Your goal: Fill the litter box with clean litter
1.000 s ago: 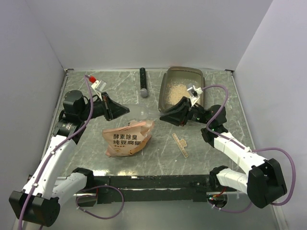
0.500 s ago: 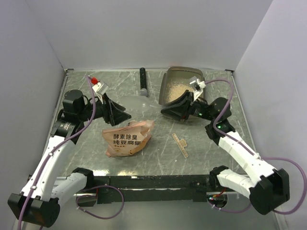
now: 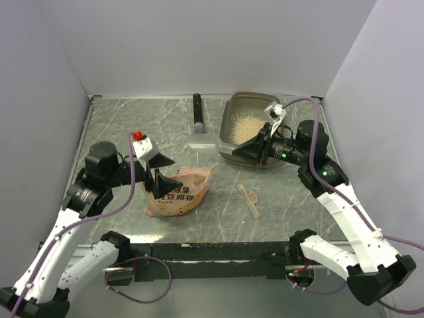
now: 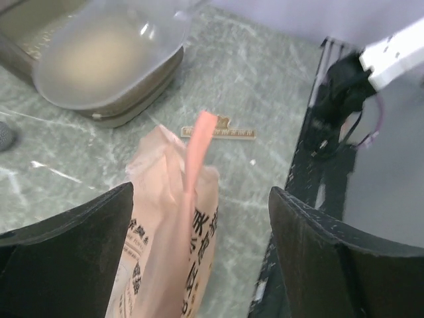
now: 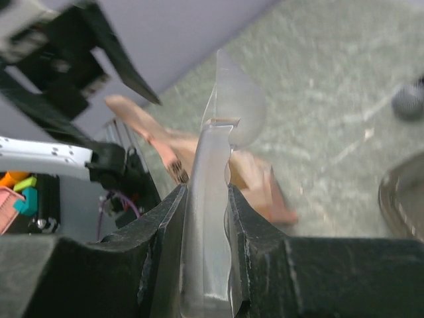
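Gripping a clear plastic scoop (image 5: 222,119) by its handle, the right gripper (image 3: 248,152) had its fingers (image 5: 255,232) pinched narrow around it.
The scoop's bowl reached past the fingertips. The litter box (image 3: 254,97), with clean litter (image 3: 245,123) heaped inside, lay just beside and behind those fingers. The left gripper (image 3: 160,177) hung with fingers (image 4: 66,252) spread wide, the orange-pink litter pouch (image 4: 169,232) between and below them, ungripped.

Litter box (image 3: 227,126): smoky grey-brown translucent tray with rounded corners and raised walls. It sits flat on the counter (image 3: 132,126), just beyond the right claw (image 3: 237,151), which hides its near wall. Clean litter (image 3: 244,123): pale beige granules in a loose, shallow heap on the tray floor.
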Robot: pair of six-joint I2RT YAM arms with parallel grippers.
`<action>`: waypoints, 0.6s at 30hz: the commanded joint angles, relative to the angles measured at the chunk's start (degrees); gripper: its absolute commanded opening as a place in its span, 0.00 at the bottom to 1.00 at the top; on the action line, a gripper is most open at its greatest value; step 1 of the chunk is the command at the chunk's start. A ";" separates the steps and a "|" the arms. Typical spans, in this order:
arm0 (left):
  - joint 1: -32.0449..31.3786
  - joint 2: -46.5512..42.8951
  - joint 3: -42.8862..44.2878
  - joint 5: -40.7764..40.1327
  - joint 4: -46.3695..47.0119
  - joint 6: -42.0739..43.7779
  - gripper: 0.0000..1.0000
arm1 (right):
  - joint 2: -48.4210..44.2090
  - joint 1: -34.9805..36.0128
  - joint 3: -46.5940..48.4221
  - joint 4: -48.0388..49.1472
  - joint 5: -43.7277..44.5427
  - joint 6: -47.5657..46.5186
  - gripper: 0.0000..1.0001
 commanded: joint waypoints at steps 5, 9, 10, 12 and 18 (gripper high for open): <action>-6.08 0.65 0.45 -12.43 -5.79 8.69 0.86 | -0.03 0.05 2.86 -14.05 2.88 -7.54 0.00; -8.71 2.06 -0.34 -19.11 -6.76 9.13 0.85 | -0.47 0.14 5.31 -18.44 3.50 -8.34 0.00; -9.07 2.15 -0.43 -19.82 -6.76 9.13 0.85 | -0.56 0.05 5.85 -19.41 3.77 -8.60 0.00; -9.77 2.15 -1.22 -22.02 -6.58 9.40 0.85 | -0.47 0.05 7.69 -21.69 3.86 -9.13 0.00; -12.67 2.77 -1.84 -28.61 -7.45 9.66 0.72 | 0.93 0.14 12.44 -27.76 3.33 -10.53 0.00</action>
